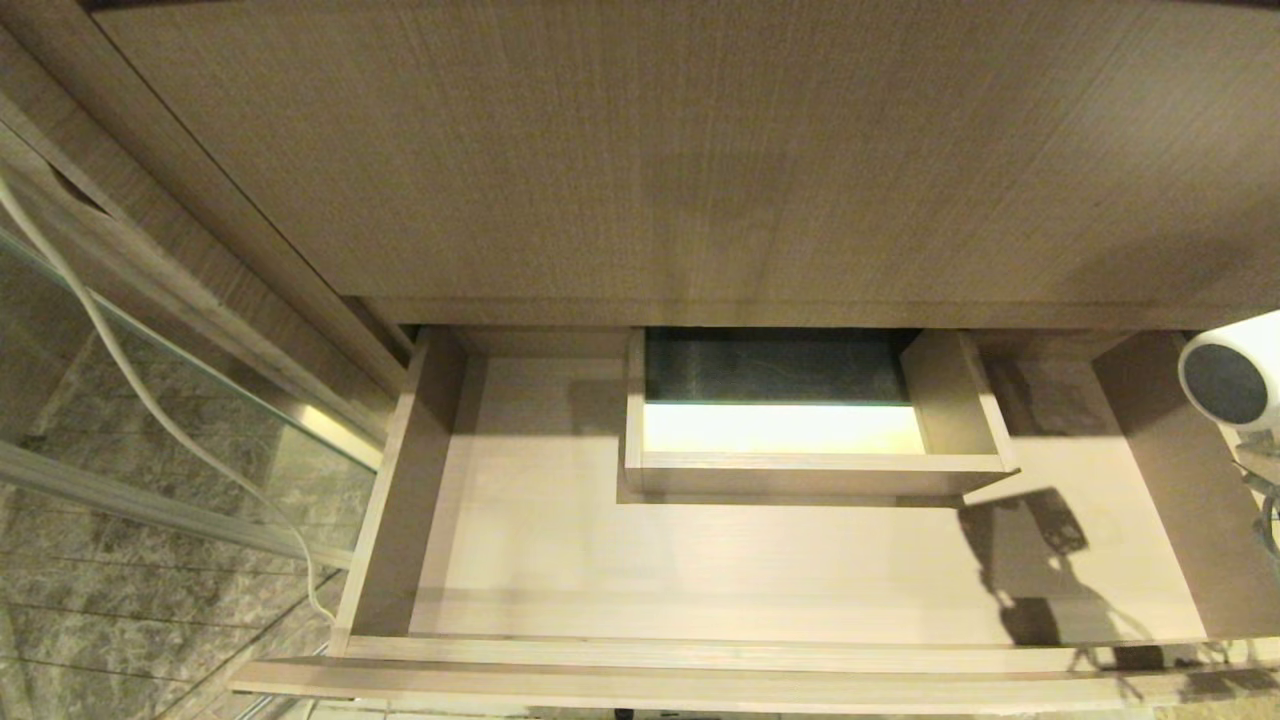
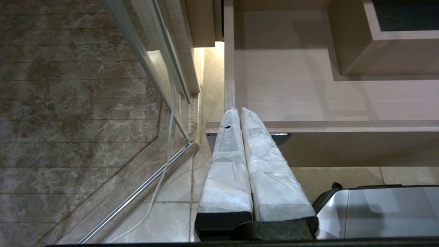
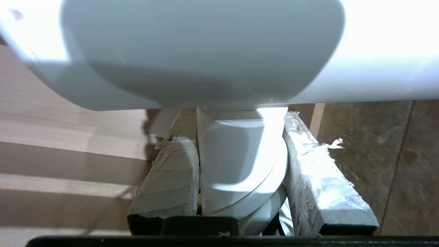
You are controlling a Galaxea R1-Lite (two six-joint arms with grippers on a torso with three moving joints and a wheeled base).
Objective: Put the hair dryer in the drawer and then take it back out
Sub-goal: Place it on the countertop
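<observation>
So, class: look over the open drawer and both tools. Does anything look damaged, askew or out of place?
Yes. The white wrap on the right tool's fingers is frayed and torn, with a loose flap, where they grip the dryer's handle. The drawer itself looks sound. A white cable trails across the floor.

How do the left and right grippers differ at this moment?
The left gripper is shut on nothing, its fingers pressed together; the right gripper is shut on the hair dryer, clamping its white handle. The left gripper hangs by the near left corner of the open drawer; the right gripper holds the dryer at the drawer's right side. Both have fingers wrapped in pale padding.
</observation>
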